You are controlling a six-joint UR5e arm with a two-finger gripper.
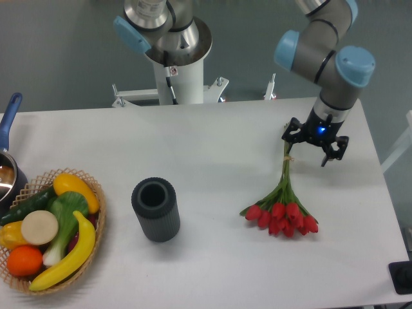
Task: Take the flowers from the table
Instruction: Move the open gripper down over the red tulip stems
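Observation:
The flowers [282,217] are a bunch of red tulips lying on the white table [219,148] at the right. The heads point toward the front edge, and the tied green stems [285,174] run back toward the gripper. My gripper [313,144] hangs over the far end of the stems with its jaws spread open and holds nothing. The stem tips lie next to its left finger [290,134], not between the fingers. I cannot tell how high the gripper is above the table.
A dark grey ribbed cylinder cup [155,208] stands upright left of the flowers. A wicker basket [96,225] of colourful fruit and vegetables sits at the front left. A pot with a blue handle [9,116] is at the left edge. The robot base [175,58] stands behind the table.

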